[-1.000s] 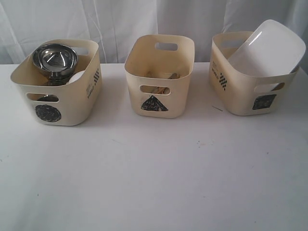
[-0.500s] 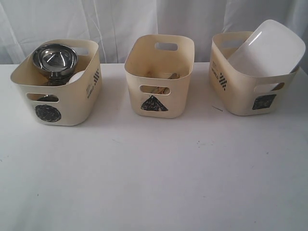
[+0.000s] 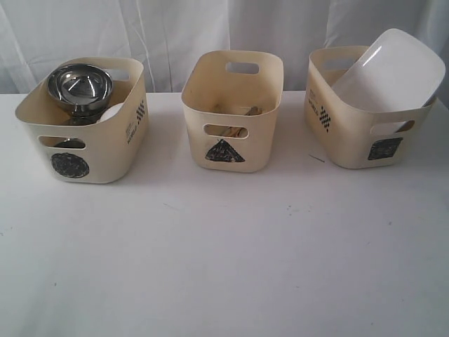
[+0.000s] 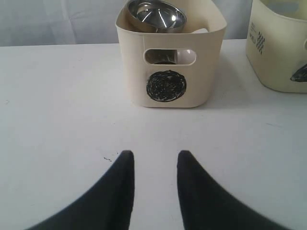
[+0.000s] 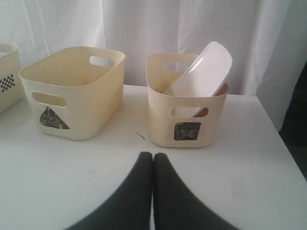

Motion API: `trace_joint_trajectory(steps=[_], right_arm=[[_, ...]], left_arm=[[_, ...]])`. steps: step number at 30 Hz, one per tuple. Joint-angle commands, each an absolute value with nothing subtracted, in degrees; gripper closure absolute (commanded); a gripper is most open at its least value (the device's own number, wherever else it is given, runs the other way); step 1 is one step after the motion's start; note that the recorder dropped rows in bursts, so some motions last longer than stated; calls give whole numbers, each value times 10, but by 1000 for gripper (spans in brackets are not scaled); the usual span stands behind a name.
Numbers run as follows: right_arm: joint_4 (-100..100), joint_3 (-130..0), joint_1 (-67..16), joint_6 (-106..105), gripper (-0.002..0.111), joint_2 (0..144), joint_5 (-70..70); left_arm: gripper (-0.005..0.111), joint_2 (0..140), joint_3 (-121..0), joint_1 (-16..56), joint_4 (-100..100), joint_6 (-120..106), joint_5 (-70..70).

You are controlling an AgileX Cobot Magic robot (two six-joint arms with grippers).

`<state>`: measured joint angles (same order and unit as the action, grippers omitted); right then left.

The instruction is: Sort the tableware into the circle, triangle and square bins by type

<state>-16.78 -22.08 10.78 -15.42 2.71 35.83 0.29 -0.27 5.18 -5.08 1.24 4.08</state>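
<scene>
Three cream bins stand in a row on the white table. The circle bin (image 3: pixel 105 151) on the left holds a steel bowl (image 3: pixel 79 86) on top of other ware, with a bit of white bowl (image 3: pixel 111 112) beside it. The triangle bin (image 3: pixel 235 151) in the middle holds wooden chopsticks (image 3: pixel 226 130) and cutlery, seen through its handle slot. A large white square plate (image 3: pixel 389 70) leans out of the square bin (image 3: pixel 351 133) on the right. My left gripper (image 4: pixel 154 155) hangs open over bare table, short of the circle bin (image 4: pixel 192 72). My right gripper (image 5: pixel 152 155) is shut and empty, short of the square bin (image 5: pixel 160 120).
A white curtain (image 3: pixel 175 35) closes off the back of the table. A thin splinter (image 3: pixel 317 158) lies on the table between the triangle and square bins. The table's right edge (image 5: pixel 283 139) runs close beside the square bin.
</scene>
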Motion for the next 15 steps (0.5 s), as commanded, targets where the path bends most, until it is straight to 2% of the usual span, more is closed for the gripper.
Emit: trace_joint_trajectory(steps=[1, 9, 15], right_arm=[[-173, -216, 106, -150, 108, 23, 353], [-248, -183, 106, -378, 108, 25, 234], [-231, -83, 106, -347, 108, 0, 170]], left_arm=[[70, 0, 0, 53, -55, 12, 43], [70, 0, 0, 53, -55, 12, 43], [70, 0, 0, 53, -55, 12, 43]])
